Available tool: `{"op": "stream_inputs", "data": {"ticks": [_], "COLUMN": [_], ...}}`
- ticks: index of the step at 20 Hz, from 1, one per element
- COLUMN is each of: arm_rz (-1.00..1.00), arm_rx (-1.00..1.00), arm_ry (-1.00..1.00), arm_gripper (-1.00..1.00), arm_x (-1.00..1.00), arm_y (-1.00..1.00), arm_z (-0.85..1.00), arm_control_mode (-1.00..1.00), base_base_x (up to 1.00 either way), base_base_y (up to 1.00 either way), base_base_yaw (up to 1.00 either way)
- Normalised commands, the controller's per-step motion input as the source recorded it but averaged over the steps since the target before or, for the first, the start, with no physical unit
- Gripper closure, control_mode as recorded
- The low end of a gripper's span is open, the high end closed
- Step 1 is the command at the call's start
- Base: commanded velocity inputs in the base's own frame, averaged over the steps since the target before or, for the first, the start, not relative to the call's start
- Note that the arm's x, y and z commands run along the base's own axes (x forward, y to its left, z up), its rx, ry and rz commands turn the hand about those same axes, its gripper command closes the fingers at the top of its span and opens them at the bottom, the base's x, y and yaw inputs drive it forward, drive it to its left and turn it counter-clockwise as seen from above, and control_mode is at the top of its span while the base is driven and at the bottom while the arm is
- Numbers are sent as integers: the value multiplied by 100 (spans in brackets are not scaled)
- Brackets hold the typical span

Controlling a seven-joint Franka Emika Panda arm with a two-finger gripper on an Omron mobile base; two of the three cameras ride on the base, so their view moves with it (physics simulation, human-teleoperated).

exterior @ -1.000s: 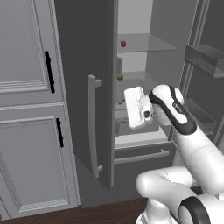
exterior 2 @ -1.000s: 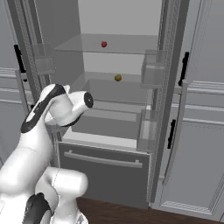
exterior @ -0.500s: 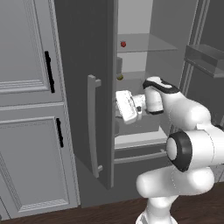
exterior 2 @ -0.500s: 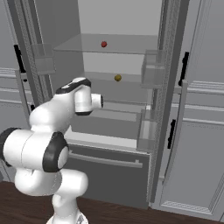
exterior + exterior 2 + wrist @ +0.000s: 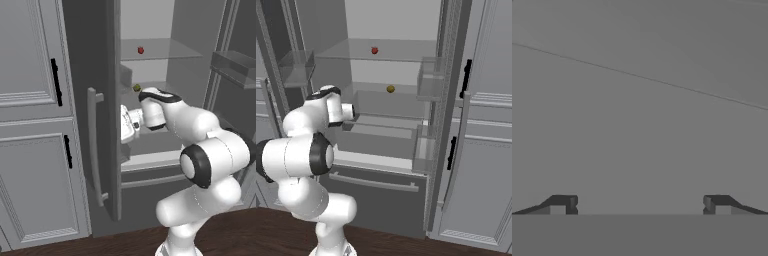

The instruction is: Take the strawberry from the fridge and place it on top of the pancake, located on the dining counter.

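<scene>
Pincer [image 5: 640, 205] wide apart, empty, hidden behind fridge [image 5: 95, 60] door.

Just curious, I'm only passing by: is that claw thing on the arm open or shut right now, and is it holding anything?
End effector: open, fingertips spread wide apart, holding nothing.

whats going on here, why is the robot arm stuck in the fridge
The white arm is pushing the fridge's left door further open from its inner side at the level of the lower shelves. Its pincer is open and holds nothing; it faces a plain grey surface. The strawberry sits untouched on the upper glass shelf, and a small yellow-brown ball lies on the shelf below it. So the pick has not happened yet.
</scene>
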Motion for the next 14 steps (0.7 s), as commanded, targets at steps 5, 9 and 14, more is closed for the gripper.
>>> {"op": "stream_inputs", "data": {"ticks": [5,9,14], "arm_rz": [-6,-7,-7], "arm_rx": [0,0,0], "arm_ry": [0,0,0], "arm_gripper": [-100,-100,-100], "arm_x": [-22,-18,-13], "arm_y": [84,82,58], "arm_z": [-3,-5,-1], "arm_control_mode": [-100,-100,-100], "base_base_x": [0,0,0], "base_base_y": [0,0,0], "base_base_yaw": [0,0,0]}}
